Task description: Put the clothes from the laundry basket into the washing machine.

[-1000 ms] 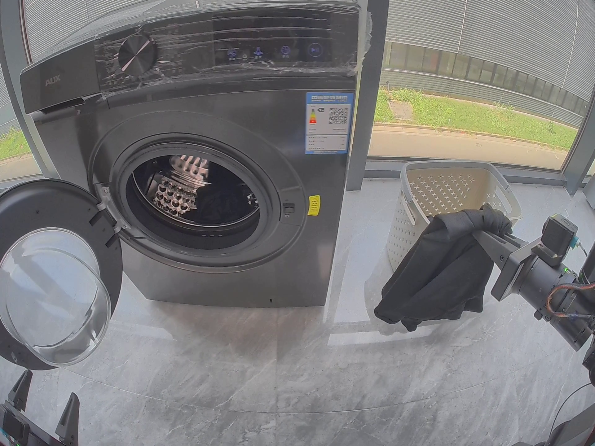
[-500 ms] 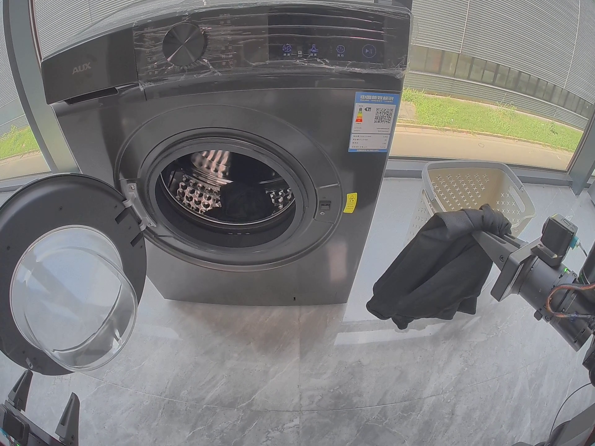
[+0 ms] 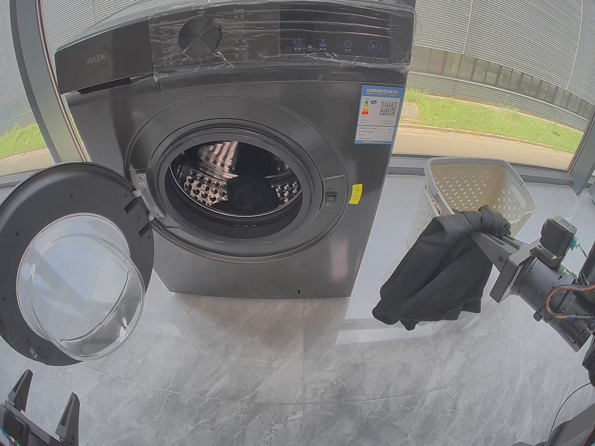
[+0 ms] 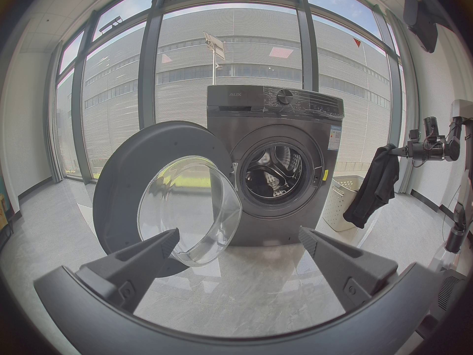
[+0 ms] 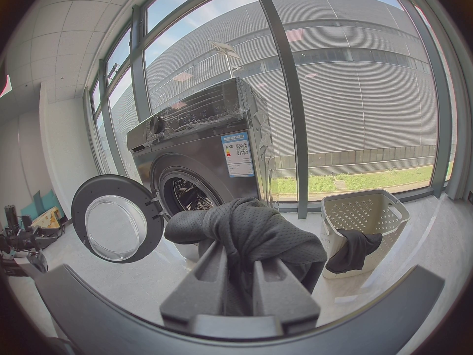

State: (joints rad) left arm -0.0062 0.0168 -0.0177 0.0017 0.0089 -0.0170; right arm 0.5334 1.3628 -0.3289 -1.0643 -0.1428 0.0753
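Head view: the washing machine (image 3: pixel 260 94) fills the upper middle of the frame, its door (image 3: pixel 68 261) swung open at the left; the basket (image 3: pixel 434 170) stands at the right; the right pincer (image 3: pixel 486 241), near the right edge, is clamped on a dark garment (image 3: pixel 434 274) that hangs below and left of it, in front of the basket; the left pincer (image 3: pixel 43 407) sits in the lower left corner.

Left wrist view: the left pincer (image 4: pixel 236 233) gapes wide, holding nothing; farther off, the dark garment (image 4: pixel 375 188) dangles from the right pincer (image 4: pixel 396 150).

Right wrist view: the right pincer (image 5: pixel 241 260) is closed tight on the dark garment (image 5: pixel 256 228), which bunches over its tips; a second dark cloth (image 5: pixel 352 252) drapes over the basket (image 5: pixel 367 195) rim.
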